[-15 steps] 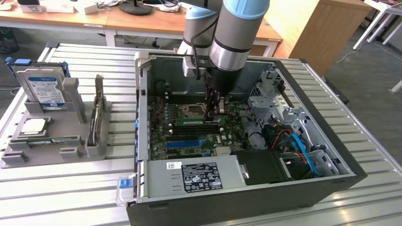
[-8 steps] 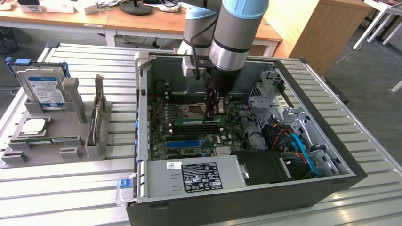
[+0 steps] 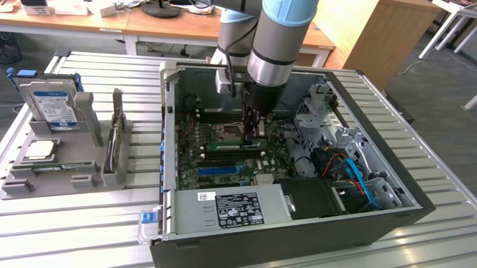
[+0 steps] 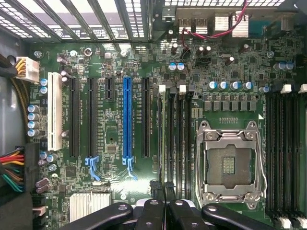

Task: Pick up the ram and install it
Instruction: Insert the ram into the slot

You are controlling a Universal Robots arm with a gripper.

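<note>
The ram (image 3: 234,146) is a narrow green stick standing on edge along a memory slot beside the empty CPU socket (image 4: 229,163), inside the open computer case (image 3: 167,139). In the wrist view the ram (image 4: 161,139) is a thin edge-on line that runs straight in between my fingertips. My gripper (image 3: 253,136) reaches down from the arm into the case and is shut on the ram's top edge near one end. Seen from the wrist, the gripper (image 4: 164,187) has its two dark fingers pressed close together. The slot latches near the stick's far end are visible.
A long blue slot (image 4: 127,120) and several black slots lie beside the memory slots. The power supply (image 3: 231,209), drive cage and cables crowd the case's front and the exterior view's right. A grey fixture (image 3: 44,187) at the exterior view's left holds a hard drive (image 3: 48,106) and an upright card.
</note>
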